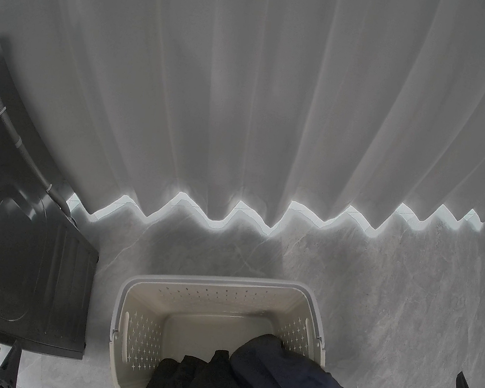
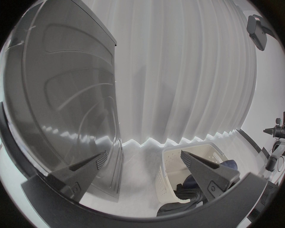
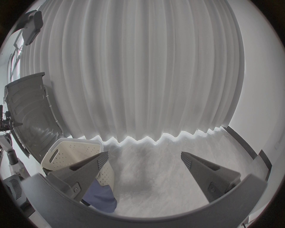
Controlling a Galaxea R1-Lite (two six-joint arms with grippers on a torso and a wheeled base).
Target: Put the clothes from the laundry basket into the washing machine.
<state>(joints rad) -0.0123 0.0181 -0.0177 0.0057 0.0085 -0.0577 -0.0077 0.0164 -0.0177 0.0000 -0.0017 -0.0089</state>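
Observation:
A cream laundry basket (image 1: 217, 287) stands on the floor at the bottom centre, also seen as the basket (image 2: 173, 157) and the basket (image 3: 66, 150) from the wrists. Inside lie dark clothes: a black garment (image 1: 198, 380) and a navy garment (image 1: 285, 376) draped over the near right rim, the navy garment (image 3: 101, 197) hanging outside. The dark washing machine (image 1: 10, 257) stands left of the basket; its side panel (image 2: 68, 98) is close. My left gripper (image 2: 142, 156) is open, low at the left, in front of the machine's near edge. My right gripper (image 3: 144, 156) is open, low to the basket's right.
A long white curtain (image 1: 254, 89) hangs across the back, its hem just above the grey marbled floor (image 1: 405, 291). A grey hose (image 1: 22, 149) runs down beside the machine. Open floor lies right of the basket. A wall with dark skirting (image 3: 249, 145) bounds the right side.

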